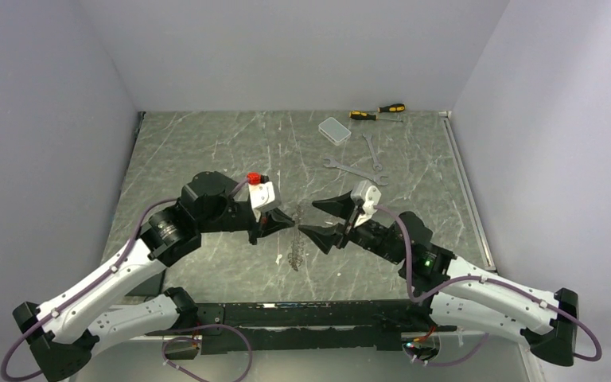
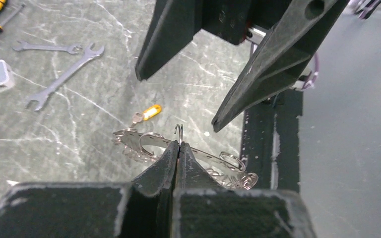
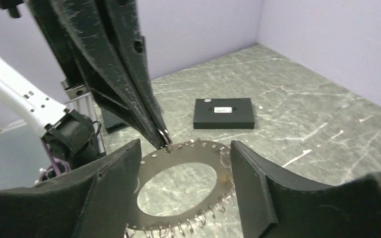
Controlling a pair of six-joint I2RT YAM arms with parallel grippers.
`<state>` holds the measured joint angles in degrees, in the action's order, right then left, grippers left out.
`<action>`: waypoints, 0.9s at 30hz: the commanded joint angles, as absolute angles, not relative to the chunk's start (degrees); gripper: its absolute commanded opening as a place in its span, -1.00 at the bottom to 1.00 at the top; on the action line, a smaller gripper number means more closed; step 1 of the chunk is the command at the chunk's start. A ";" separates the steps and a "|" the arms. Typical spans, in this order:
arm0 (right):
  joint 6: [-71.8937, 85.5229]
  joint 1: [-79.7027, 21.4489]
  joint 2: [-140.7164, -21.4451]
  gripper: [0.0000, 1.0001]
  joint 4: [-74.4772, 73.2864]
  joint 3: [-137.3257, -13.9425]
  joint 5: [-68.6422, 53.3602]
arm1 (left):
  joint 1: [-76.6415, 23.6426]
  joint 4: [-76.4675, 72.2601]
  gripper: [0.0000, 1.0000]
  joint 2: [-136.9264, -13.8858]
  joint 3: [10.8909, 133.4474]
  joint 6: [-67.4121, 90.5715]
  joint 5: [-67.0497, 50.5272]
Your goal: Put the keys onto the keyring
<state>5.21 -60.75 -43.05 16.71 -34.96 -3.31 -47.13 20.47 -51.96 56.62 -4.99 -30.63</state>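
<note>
The keyring [image 3: 188, 151] is a flat metal ring plate with holes round its rim and several small split rings hanging from it. My left gripper [image 2: 178, 148] is shut on one small ring at the plate's edge and holds the keyring [image 2: 131, 140] up off the table. In the top view it hangs edge-on [image 1: 295, 239] between both grippers. My right gripper [image 3: 183, 188] is open, both fingers on the same side of the plate, apart from it. A key with a yellow-orange head [image 2: 149, 112] lies on the table beyond the keyring.
Two silver wrenches [image 1: 356, 169] [image 1: 371, 151], a clear plastic box [image 1: 335, 130] and yellow-and-black screwdrivers [image 1: 378, 111] lie at the back right. A flat black box [image 3: 224, 113] lies on the table in the right wrist view. Walls close in three sides.
</note>
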 commanded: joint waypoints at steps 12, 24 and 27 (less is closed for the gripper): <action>20.89 -59.76 -39.91 0.67 -6.68 -34.71 31.15 | -47.33 11.05 -1.00 -43.58 42.10 -36.13 -25.88; 41.37 -59.15 -42.70 0.61 -17.91 -33.74 36.67 | -47.20 -1.68 -1.00 -42.82 31.84 -36.67 -25.46; 44.46 -59.15 -44.53 0.59 -19.54 -34.51 37.17 | -47.21 -0.83 -1.00 -40.42 30.47 -39.67 -29.12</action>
<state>37.52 -59.33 -42.85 -17.15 -34.02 34.50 -47.11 5.41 -44.14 31.46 -34.04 -23.24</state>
